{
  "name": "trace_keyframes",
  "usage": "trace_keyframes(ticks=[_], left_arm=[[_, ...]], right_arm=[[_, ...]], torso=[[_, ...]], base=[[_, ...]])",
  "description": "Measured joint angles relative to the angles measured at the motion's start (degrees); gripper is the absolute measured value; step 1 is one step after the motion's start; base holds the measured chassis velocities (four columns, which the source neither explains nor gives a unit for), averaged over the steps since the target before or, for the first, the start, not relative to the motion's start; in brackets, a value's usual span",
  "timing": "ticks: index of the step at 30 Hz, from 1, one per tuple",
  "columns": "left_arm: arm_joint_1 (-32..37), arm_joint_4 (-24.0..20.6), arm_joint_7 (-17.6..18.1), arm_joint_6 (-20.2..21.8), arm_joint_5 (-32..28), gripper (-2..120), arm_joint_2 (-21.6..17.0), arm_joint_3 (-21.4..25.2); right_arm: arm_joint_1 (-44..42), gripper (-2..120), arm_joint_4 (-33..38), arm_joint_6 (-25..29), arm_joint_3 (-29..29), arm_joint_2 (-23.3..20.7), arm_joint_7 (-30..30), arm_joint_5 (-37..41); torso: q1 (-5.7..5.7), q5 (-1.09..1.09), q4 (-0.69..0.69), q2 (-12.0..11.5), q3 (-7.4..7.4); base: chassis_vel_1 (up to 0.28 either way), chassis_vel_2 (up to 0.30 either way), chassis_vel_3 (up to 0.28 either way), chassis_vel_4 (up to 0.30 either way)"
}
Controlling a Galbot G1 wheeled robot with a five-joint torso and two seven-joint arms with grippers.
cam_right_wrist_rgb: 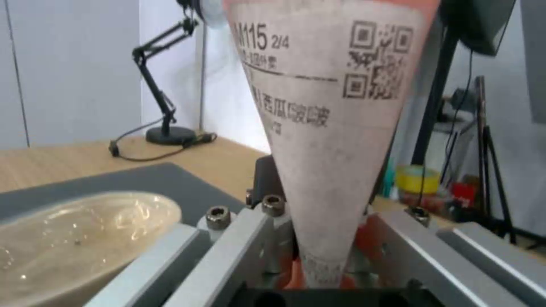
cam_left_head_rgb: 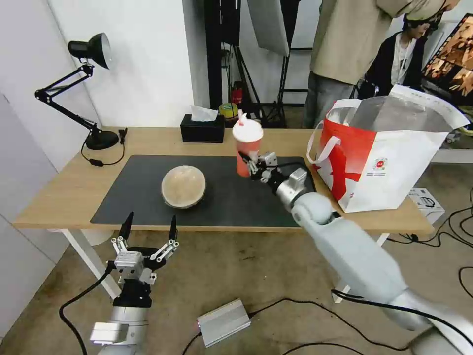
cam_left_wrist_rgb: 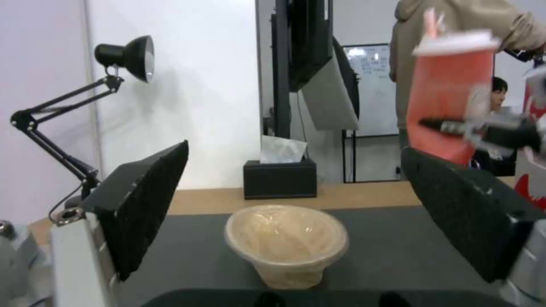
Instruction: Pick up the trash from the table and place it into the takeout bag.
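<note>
My right gripper (cam_left_head_rgb: 249, 165) is shut on the red cup (cam_left_head_rgb: 246, 144) with white lid and straw, holding it lifted above the dark mat, left of the takeout bag (cam_left_head_rgb: 389, 162). In the right wrist view the cup (cam_right_wrist_rgb: 324, 128) with its printed label stands close between the jaws. The beige bowl (cam_left_head_rgb: 183, 186) stands upright on the mat; it shows ahead in the left wrist view (cam_left_wrist_rgb: 286, 241). My left gripper (cam_left_head_rgb: 149, 228) is held open just in front of the table's front edge, above the height of the table top, in line with the bowl. The red-and-white bag stands open at the table's right end.
A black tissue box (cam_left_head_rgb: 202, 129) and a black desk lamp (cam_left_head_rgb: 93, 98) stand at the back of the table (cam_left_head_rgb: 59, 192). People stand behind the bag. Cables and a silver box (cam_left_head_rgb: 224, 321) lie on the floor.
</note>
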State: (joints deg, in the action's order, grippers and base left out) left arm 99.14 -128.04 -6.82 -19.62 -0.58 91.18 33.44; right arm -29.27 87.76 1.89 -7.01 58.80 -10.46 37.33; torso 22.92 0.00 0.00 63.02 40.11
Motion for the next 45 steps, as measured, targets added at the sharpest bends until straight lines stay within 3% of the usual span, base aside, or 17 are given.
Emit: trace_keyframes(ticks=[5,12,15,34,45], left_arm=[[-0.29,0.1,-0.1,-0.02,0.4,100,0.02,-0.52],[-0.56,0.1,-0.13,-0.02,0.67,100,0.04,-0.79],[-0.79,-0.03,-0.17,0.04,1.01,100,0.05,-0.99],[-0.06,-0.96,-0.48,0.31,1.59,100,-1.15,-1.25],[-0.35,-2.02,-0.56,0.38,1.11,100,-2.29,-1.32]], right_arm=[[0.71,4,5.91,-0.92,0.83,-6.35,0.36,3.24],[0.84,4,10.33,-1.23,2.26,-11.08,0.32,5.31],[0.3,4,14.48,-1.51,5.42,-15.89,-0.82,7.42],[-2.99,4,18.68,-1.71,18.12,-26.24,-3.17,11.67],[-3.99,4,17.34,-1.53,21.48,-31.43,-4.33,10.71]], torso=[[0.0,0.02,0.0,0.0,0.0],[0.0,0.01,0.0,0.01,0.0],[0.0,0.01,-0.01,0.01,-0.01],[0.0,0.0,0.0,0.01,0.0],[0.0,0.0,-0.01,0.01,0.0]], base=[[0.0,0.0,0.0,0.0],[0.0,0.0,0.0,0.0],[0.0,0.0,0.0,0.0],[0.0,0.0,0.0,0.0],[0.0,0.0,0.0,0.0]])
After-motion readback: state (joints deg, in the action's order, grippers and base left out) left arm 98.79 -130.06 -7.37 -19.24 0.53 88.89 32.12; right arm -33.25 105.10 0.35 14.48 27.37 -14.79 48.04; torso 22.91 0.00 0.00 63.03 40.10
